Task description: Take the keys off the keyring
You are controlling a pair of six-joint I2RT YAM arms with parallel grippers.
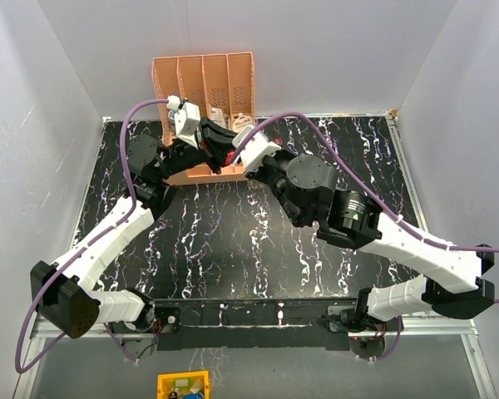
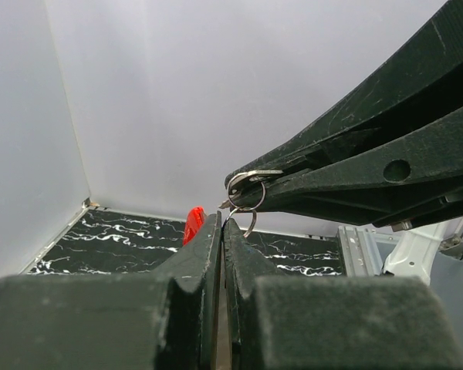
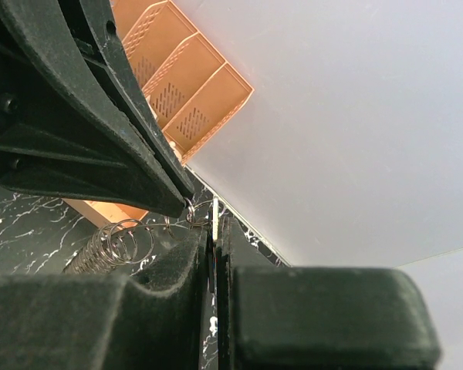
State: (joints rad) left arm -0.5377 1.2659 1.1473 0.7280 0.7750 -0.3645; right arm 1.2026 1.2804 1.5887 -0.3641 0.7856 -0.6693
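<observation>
Both grippers meet above the table in front of the orange organizer. My left gripper [image 1: 219, 148] [image 2: 221, 220] is shut on a thin piece of the keys; their red part [image 2: 194, 223] [image 1: 231, 158] pokes out beside its left finger. My right gripper [image 1: 237, 160] [image 3: 214, 220] is shut on the keyring [image 2: 247, 189] together with a thin pale flat piece [image 3: 214, 210] seen edge-on. I cannot tell whether that piece is a key or a tag. Small silvery rings [image 3: 191, 210] link the two grippers' tips. The rest of the bunch is hidden between the fingers.
The orange slotted organizer [image 1: 204, 79] [image 3: 181, 85] stands at the table's back edge, right behind the grippers. A coiled wire spring [image 3: 112, 245] hangs by the rings. White walls enclose the black marbled table [image 1: 258, 241]. A yellow object [image 1: 183, 384] lies below the near edge.
</observation>
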